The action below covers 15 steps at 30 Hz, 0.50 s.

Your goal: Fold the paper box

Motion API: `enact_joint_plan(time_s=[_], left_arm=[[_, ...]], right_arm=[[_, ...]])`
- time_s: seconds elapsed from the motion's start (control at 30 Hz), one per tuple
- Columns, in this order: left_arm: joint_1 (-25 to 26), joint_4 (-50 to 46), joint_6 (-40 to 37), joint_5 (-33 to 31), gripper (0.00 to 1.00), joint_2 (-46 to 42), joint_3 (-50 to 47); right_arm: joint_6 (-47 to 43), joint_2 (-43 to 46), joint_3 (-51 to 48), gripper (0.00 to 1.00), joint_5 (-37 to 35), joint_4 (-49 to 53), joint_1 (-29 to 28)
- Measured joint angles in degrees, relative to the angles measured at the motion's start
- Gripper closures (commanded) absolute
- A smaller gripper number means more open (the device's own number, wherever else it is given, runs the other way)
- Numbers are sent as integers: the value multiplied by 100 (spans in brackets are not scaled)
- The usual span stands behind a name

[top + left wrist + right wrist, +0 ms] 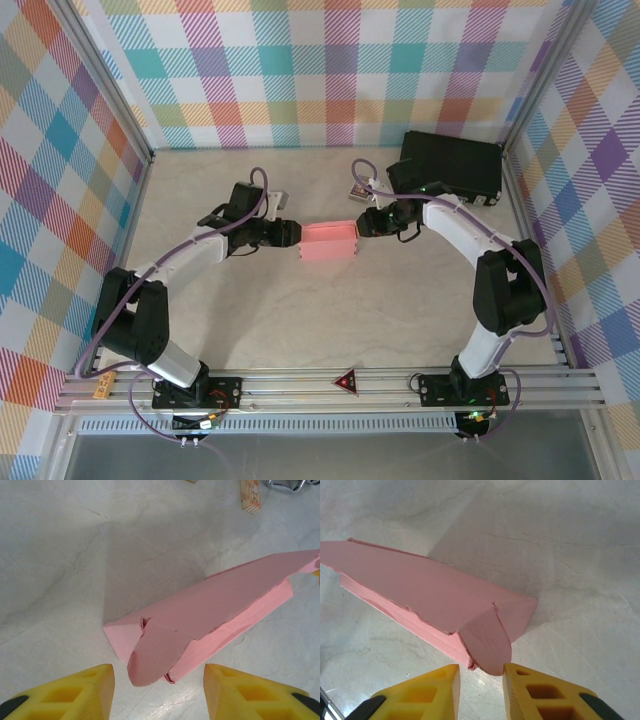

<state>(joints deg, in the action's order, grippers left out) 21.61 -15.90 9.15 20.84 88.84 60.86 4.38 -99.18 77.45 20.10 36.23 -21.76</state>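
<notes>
The paper box (329, 241) lies in the middle of the counter (200, 190), between the two arms, with one short end facing each of them. It is mostly formed. The long walls stand, but the top panel (225, 595) rides up at a slant instead of sitting flat. At each short end a rounded tab (155, 655) hangs loose outside the wall.

The left tool (159, 672) is spread wide, with one finger on either side of its tab and neither touching it. The right tool (481, 675) is set narrow. The tip of the other tab (487, 645) reaches into the mouth of that gap, and it cannot be told whether a finger touches it.

The box is probably very light, thin card: springy at the creases, easily dented, and likely to slide on the smooth counter under a push from one side only. The tabs look like the best places to take hold. They could be pinched lightly near the fold line and then tucked in. Meanwhile the other tool could brace the far end, which would keep the box from sliding and stop the lid springing up.
</notes>
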Motion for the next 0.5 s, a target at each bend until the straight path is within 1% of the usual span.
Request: enact_joint_plan(time_s=[0.17,0.5], left_arm=[[0,0,2,151,56,90,0],[0,7,17,291,63,90,2]], right_arm=[[46,-52,0,76,101,-17,0],[85,-55,0,79,232,-17,0]])
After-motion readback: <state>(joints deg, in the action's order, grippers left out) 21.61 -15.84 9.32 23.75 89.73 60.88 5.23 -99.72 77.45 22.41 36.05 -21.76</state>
